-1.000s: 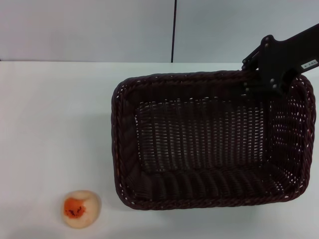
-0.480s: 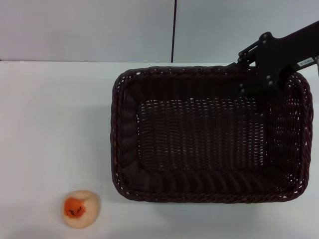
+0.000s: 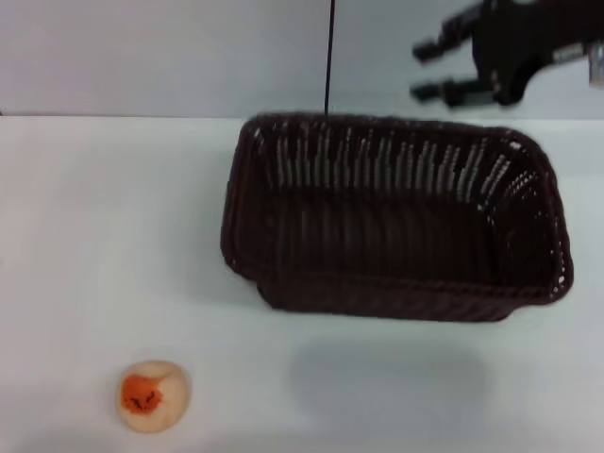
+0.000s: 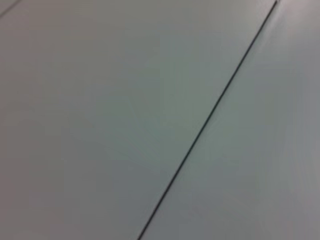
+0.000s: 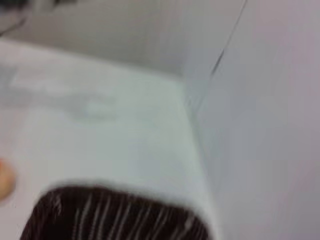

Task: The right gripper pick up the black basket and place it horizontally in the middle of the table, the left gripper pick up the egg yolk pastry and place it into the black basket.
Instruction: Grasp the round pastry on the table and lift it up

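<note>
The black basket [image 3: 396, 222] is in the middle-right of the table [image 3: 94, 236] in the head view. It stands upright, and a soft shadow lies on the table in front of it. My right gripper [image 3: 427, 69] is above and behind the basket's far rim, apart from it, with its fingers [image 3: 432, 92] spread and empty. The egg yolk pastry [image 3: 153, 396] lies at the front left, far from the basket. The right wrist view shows the basket's rim [image 5: 115, 215] and a sliver of the pastry [image 5: 4, 182]. My left gripper is out of view.
A grey wall with a dark vertical seam [image 3: 331, 57] stands behind the table. The left wrist view shows only that wall and its seam [image 4: 200, 130]. White tabletop lies between the pastry and the basket.
My right gripper has let go of the basket's far right rim and risen up and back, fingers open. The basket has shifted back and settled flat on the table. The pastry has not moved.
</note>
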